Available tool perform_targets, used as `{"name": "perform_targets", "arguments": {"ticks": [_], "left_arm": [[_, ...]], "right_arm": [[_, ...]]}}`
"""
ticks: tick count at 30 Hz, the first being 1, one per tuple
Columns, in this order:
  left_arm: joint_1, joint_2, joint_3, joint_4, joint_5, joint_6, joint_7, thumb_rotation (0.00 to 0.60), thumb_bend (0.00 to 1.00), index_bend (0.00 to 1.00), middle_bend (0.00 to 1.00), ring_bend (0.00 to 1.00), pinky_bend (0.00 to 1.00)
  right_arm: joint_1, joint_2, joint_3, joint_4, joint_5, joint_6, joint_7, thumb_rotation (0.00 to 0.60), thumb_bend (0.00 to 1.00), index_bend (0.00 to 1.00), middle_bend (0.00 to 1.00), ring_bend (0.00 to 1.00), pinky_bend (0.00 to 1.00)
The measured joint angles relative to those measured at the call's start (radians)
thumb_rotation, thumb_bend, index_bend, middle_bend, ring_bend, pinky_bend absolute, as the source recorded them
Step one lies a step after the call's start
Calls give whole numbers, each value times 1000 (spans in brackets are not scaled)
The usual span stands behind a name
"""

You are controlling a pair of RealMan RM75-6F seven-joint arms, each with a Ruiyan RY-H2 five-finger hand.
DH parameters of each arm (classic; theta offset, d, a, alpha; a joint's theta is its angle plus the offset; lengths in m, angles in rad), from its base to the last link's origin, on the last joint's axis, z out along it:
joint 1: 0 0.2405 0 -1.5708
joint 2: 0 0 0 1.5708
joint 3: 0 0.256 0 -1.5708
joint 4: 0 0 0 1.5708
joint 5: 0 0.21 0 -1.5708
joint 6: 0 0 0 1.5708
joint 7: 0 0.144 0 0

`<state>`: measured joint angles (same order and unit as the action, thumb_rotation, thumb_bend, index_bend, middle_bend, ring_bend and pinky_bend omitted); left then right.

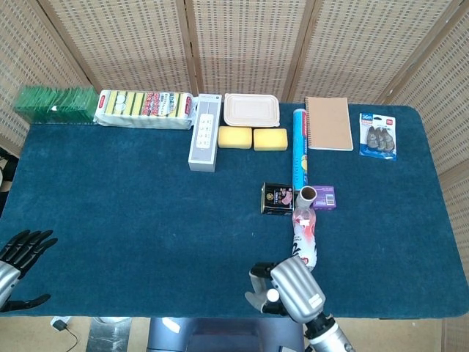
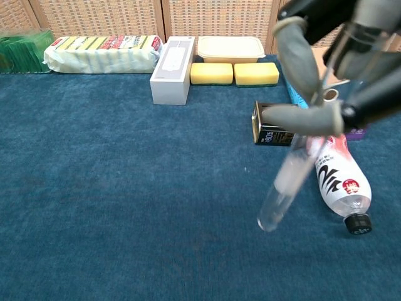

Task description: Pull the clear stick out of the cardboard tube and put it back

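Observation:
My right hand (image 1: 289, 290) hovers over the table's front edge, just left of a lying bottle (image 1: 304, 236). In the chest view this hand (image 2: 326, 69) fills the upper right and pinches the clear stick (image 2: 287, 182), which slants down and to the left with its lower end well above the cloth. The cardboard tube (image 1: 308, 195) stands upright between a black tin (image 1: 276, 198) and a purple box (image 1: 325, 196), well behind the hand; the chest view mostly hides it behind my fingers. My left hand (image 1: 22, 253) rests at the front left corner, fingers spread, holding nothing.
The bottle (image 2: 341, 179) lies with its cap toward the front. A blue roll (image 1: 300, 147), a notebook (image 1: 329, 122), a power strip (image 1: 204, 141), yellow sponges (image 1: 252, 138) and a lidded box (image 1: 251, 109) line the back.

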<state>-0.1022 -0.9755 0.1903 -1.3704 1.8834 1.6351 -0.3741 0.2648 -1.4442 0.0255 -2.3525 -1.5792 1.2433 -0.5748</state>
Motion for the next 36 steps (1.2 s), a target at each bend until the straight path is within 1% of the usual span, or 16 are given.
{"name": "perform_targets", "arguments": {"ticks": [4,5,7,8,11,13,15,17,19,23,25,28,31,34,36], "left_arm": [[-1,-1,-2,4,-11,-7,-6,552,84,33,39,0,0],[-1,-1,-4,3,-14,-7,-8,550,83,33,39,0,0],[-3,-1,-6,-2,-18,-11,-5,550,84,33,40,0,0],[-4,-1,-7,-5,-18,-15,0,549,84,34,39,0,0],[-7,-1,-6,-17,-17,-25,19,553,84,34,39,0,0],[-9,0,-2,-21,-9,-30,26,551,84,34,39,0,0],[-9,1,1,-19,-6,-29,22,548,84,33,40,0,0],[-6,2,3,-11,-6,-23,15,554,85,33,40,0,0],[-3,2,3,-2,-8,-16,3,554,85,33,40,0,0],[3,-2,-5,12,-25,0,-21,546,84,33,39,0,0],[2,-4,-10,12,-32,-2,-21,550,84,33,39,0,0],[-2,-3,-7,1,-20,-7,-9,551,84,33,39,0,0],[-5,-1,1,4,10,-7,-6,548,83,33,39,0,0],[-5,0,0,9,-2,-7,-12,549,85,33,40,0,0],[-7,0,-3,11,-15,-7,-13,552,85,34,39,0,0]], "right_arm": [[36,-45,105,10,155,-5,-57,600,459,808,942,1000,1000],[52,-58,138,16,198,-6,-69,600,459,808,943,1000,1000],[82,-83,191,31,258,-7,-84,600,458,808,944,1000,1000],[109,-109,230,49,298,-9,-97,600,458,808,944,1000,1000],[190,-202,315,105,387,-9,-139,600,458,808,945,1000,1000],[239,-263,344,141,416,-2,-165,600,458,808,946,1000,1000],[285,-314,361,193,419,17,-200,600,458,808,946,1000,1000],[297,-322,364,233,416,37,-227,600,458,808,947,1000,1000],[292,-303,362,242,420,49,-233,600,458,808,947,1000,1000],[289,-235,368,245,424,63,-240,600,458,808,946,1000,1000],[308,-232,378,251,423,60,-247,600,458,808,946,1000,1000],[349,-272,398,261,440,58,-260,600,458,808,946,1000,1000],[355,-309,377,243,470,57,-281,600,458,808,946,1000,1000],[337,-261,342,217,476,61,-298,600,459,808,947,1000,1000],[334,-185,336,212,475,66,-300,600,458,808,947,1000,1000]]}}
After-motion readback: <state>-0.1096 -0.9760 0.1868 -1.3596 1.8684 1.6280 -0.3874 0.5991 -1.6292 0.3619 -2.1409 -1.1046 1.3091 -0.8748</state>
